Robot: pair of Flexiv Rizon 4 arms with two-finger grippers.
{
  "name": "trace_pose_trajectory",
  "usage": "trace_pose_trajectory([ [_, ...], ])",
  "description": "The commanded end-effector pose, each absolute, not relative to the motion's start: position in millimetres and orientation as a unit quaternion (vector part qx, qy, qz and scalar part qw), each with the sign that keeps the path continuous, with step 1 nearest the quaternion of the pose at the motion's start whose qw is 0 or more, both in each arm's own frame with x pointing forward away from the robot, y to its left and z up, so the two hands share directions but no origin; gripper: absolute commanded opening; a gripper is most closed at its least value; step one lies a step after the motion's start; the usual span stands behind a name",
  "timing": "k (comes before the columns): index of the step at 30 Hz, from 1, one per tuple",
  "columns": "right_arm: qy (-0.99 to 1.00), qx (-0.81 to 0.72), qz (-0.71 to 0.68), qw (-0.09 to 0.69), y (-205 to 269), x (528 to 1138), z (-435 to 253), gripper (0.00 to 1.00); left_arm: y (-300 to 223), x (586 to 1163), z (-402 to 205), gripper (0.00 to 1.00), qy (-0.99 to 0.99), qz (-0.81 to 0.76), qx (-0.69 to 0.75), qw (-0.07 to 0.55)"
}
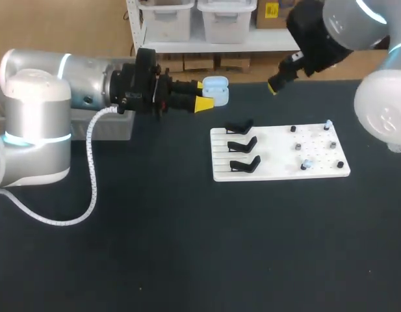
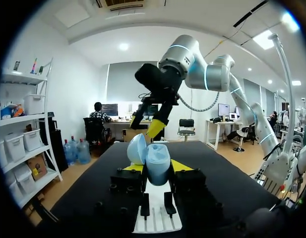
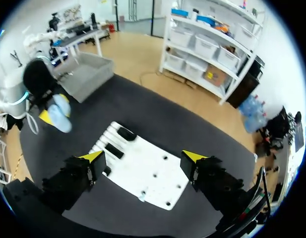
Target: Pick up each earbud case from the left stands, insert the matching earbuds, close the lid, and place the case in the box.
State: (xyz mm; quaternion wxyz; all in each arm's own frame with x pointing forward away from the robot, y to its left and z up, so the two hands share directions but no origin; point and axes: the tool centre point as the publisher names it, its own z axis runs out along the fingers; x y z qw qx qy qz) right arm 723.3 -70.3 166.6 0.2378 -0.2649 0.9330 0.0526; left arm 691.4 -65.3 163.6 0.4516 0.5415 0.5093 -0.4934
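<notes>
Head view shows the left arm coming in from the left, up above the dark counter. The left fingers are closed tight on a small light blue earbud case, with one yellow tip on each side of it. The left wrist view shows the case's round lid standing open and leaning off to one side. The case is up in the air, near the flat white board that lies on the counter.

Three black stands sit in a row on the board's left part. Little pegs dot its right part, and two tiny pale blue earbuds sit among them.

The right fingers hang high over the far side of the counter. The right wrist view shows them spread wide apart, holding nothing, with the board down under them. A grey box sits at the left, partly hidden behind the left arm.
</notes>
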Motion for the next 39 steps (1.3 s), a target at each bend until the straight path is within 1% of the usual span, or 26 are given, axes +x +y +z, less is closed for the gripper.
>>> trace_pose_trajectory([
  [1,0.940,-0.250,0.016,0.231,-83.5,724.9,154.6,1.00,-66.8,683.9,161.9,0.00,0.509,-0.490,0.542,0.455],
  [9,0.950,-0.249,0.005,0.189,-115.0,727.7,128.3,1.00,-69.9,679.3,157.5,0.00,0.510,-0.494,0.543,0.450],
  [18,0.958,-0.247,0.002,0.149,-138.7,725.6,97.2,1.00,-72.8,677.2,153.8,0.00,0.503,-0.507,0.550,0.433],
  [29,0.960,-0.249,-0.003,0.129,-149.7,729.4,80.5,1.00,-80.7,679.8,152.5,0.00,0.489,-0.526,0.566,0.405],
  [39,0.963,-0.245,-0.009,0.115,-162.9,738.4,65.5,1.00,-82.2,680.1,152.9,0.00,0.490,-0.526,0.566,0.403],
])
